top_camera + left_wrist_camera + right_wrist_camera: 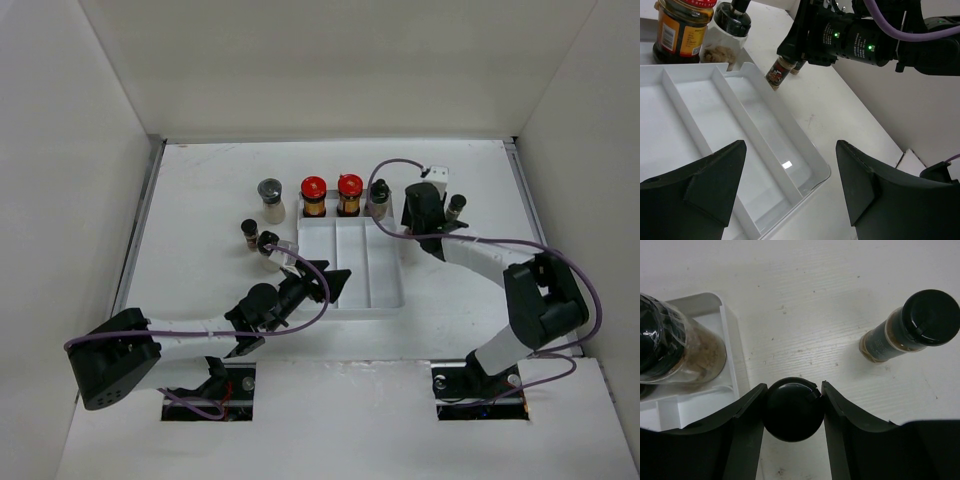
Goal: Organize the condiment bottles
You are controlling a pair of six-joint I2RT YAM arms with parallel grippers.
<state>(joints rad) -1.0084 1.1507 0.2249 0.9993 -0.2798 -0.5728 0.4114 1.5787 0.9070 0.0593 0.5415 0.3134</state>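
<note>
A black-capped spice bottle [792, 412] is clamped by its cap in the right claw [793, 387], apparently tilted just beside the tray [700, 110]; the left claw [790, 145] is spread wide.

left arm [190, 335]: stretched low from its base at the near left, with the forearm angled toward the middle.
left pincer [335, 283]: held open and aimed forward and to the right, with the fingers [715, 180] spread wide apart.
right arm [490, 262]: raised from its base at the near right and bent at the elbow, with the forearm reaching back and leftward.
right pincer [425, 215]: pointed leftward and partly downward and closed on the cap of a black-capped bottle [792, 412], with one finger pressed against each side.
</note>
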